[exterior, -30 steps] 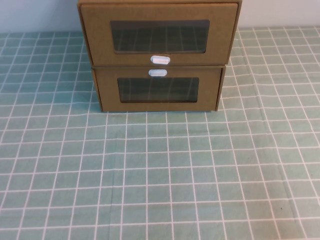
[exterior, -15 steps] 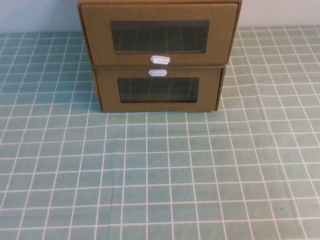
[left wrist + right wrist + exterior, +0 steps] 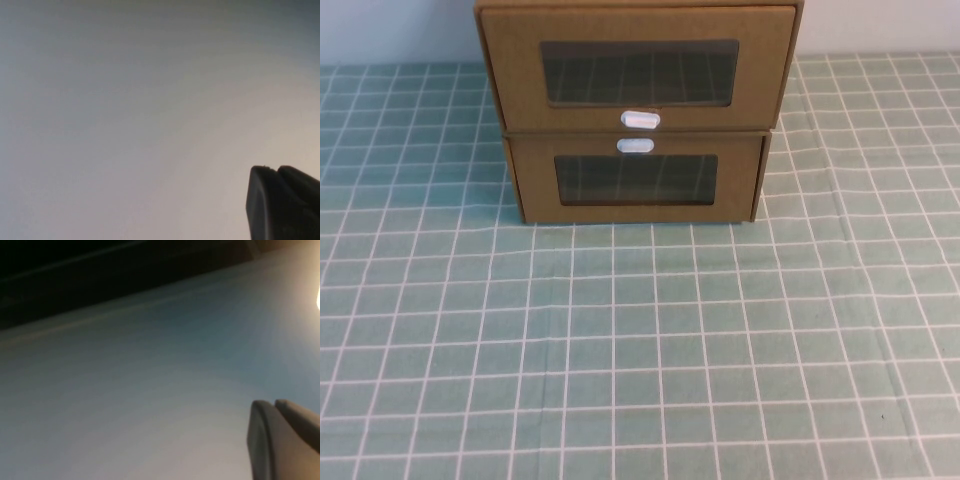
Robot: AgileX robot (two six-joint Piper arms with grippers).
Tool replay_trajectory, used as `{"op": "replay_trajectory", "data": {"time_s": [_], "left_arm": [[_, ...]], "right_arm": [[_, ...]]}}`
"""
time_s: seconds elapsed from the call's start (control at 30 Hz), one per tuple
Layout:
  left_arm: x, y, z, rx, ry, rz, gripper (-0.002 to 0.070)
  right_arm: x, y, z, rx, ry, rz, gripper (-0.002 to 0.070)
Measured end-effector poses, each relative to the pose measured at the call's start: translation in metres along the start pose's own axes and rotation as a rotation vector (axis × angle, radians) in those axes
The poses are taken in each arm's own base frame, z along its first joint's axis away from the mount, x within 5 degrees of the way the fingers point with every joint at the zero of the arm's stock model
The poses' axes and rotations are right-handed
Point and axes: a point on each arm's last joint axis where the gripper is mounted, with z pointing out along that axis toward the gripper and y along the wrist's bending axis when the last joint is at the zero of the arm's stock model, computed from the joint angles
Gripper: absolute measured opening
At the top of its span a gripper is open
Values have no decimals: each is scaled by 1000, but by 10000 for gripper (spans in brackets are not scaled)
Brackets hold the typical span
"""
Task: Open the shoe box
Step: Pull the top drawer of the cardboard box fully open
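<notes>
Standing at the far middle of the table, two brown cardboard boxes are seen stacked one on the other, the upper shoe box (image 3: 638,28) resting squarely on the lower shoe box (image 3: 534,180). Each front is fitted with a dark see-through window, the upper window (image 3: 638,73) and the lower window (image 3: 636,180), through which only faint grid lines are made out. A small white pull tab (image 3: 640,119) is set at the bottom edge of the upper front, and a second white tab (image 3: 635,145) is set at the top edge of the lower front, so that the two tabs lie one just above the other. Both fronts are shown closed. The table is covered by a green checked cloth (image 3: 640,350) with white lines, and a pale wall (image 3: 400,30) is seen behind the boxes. Neither arm is shown in the high view. The left gripper (image 3: 276,172) is seen only in its own wrist view, held against a plain pale background well away from the boxes, its fingers pressed together with nothing between them. The right gripper (image 3: 274,405) is likewise seen only in its wrist view, against a pale surface under a dark band, its fingers closed on nothing.
</notes>
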Motion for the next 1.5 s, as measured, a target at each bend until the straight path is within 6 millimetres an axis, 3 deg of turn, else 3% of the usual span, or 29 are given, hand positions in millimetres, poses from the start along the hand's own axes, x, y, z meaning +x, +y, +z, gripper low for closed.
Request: {"op": "replay_trajectory", "data": {"time_s": [0.17,0.33,0.47,0.57,0.67,0.8,1.1,1.27,1.5], "left_arm": [[-41,-6,24,-3,-82,44,-5],[-63,-13,70,-14,53,15,-5],[-63,-20,111,7,302,25,-5],[-41,-24,142,16,555,20,-5],[-13,-24,163,16,743,21,-5],[20,-21,181,-10,826,-26,-5],[73,-18,192,-93,959,-208,-5],[94,-15,196,-136,988,-261,-5],[133,-14,216,-121,1114,-247,-5]], "right_arm": [[-15,3,54,-3,-8,110,-13],[-12,1,104,76,181,183,-13],[10,-6,132,203,477,192,-13],[34,-14,144,286,675,189,-13],[63,-24,145,325,846,91,-13],[92,-34,145,318,977,-37,-13],[168,-50,124,396,1380,27,-13],[209,-39,114,161,1559,-12,-13],[259,-1,100,-251,1681,-28,-13]]}}
